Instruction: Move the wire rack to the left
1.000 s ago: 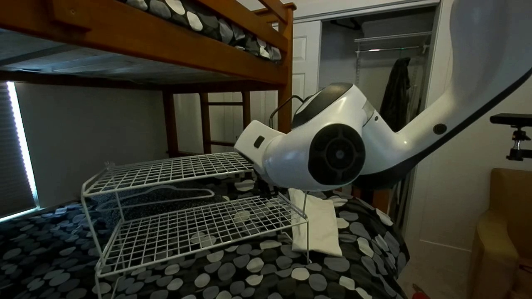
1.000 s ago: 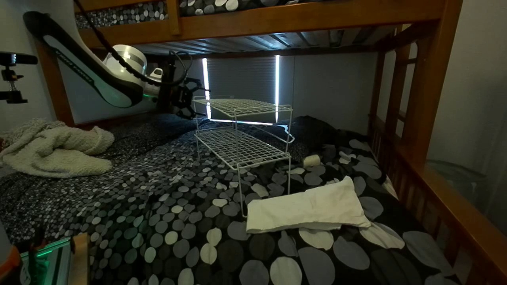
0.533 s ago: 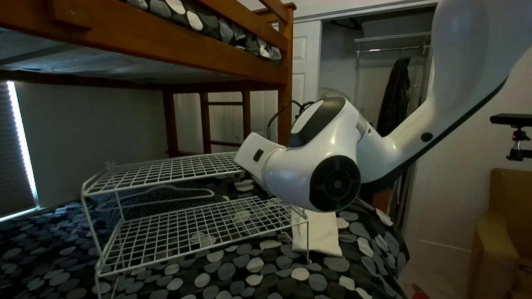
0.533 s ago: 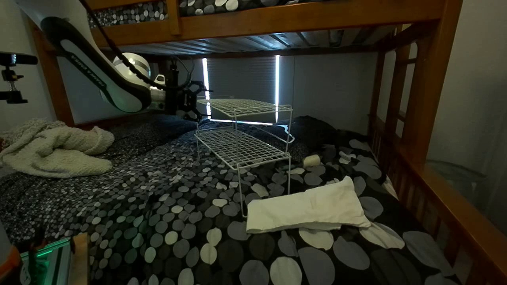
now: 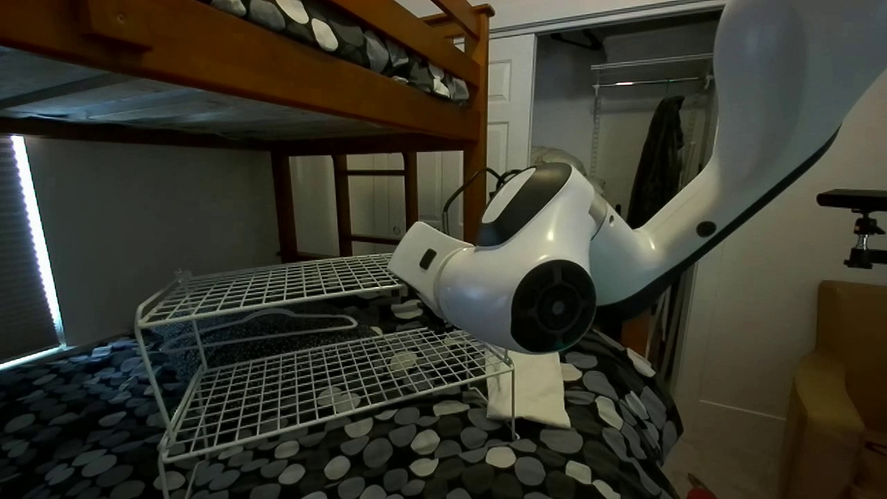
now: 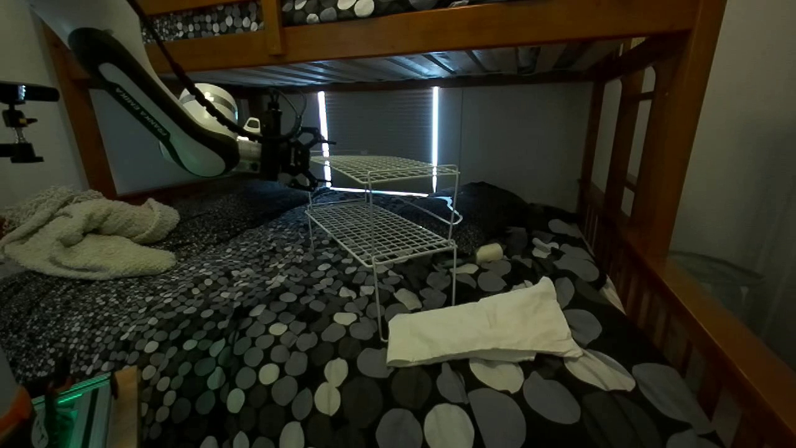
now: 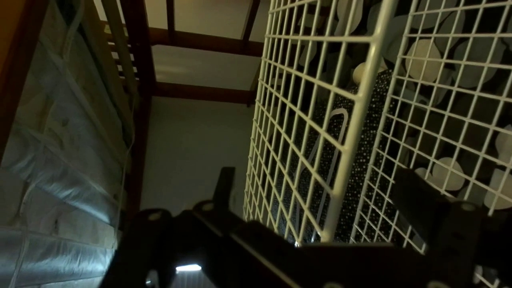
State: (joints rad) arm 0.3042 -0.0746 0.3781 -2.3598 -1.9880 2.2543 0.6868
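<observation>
The wire rack (image 5: 277, 303) is a white two-tier wire grid shelf, standing upright on the patterned bed in both exterior views (image 6: 385, 168). My gripper (image 6: 322, 165) is at the rack's far left end in that exterior view, level with the top tier. In the wrist view the gripper (image 7: 315, 178) is open, its fingers wide apart. The top tier's thick end rail (image 7: 362, 102) runs between the fingers, with one finger on each side of the top tier. No contact between fingers and wire shows. In an exterior view the arm's wrist hides the gripper.
A folded white cloth (image 6: 479, 326) lies by the rack's near legs. A white hanger (image 5: 332, 319) is behind the rack. A cream blanket (image 6: 93, 236) lies at the left. The upper bunk's wooden rail (image 6: 485, 31) is overhead. A small pale roll (image 6: 489, 252) lies beside the rack.
The arm has shifted, and the gripper has moved a little closer to the rack's end, mostly in the first half second. The rack has not moved.
</observation>
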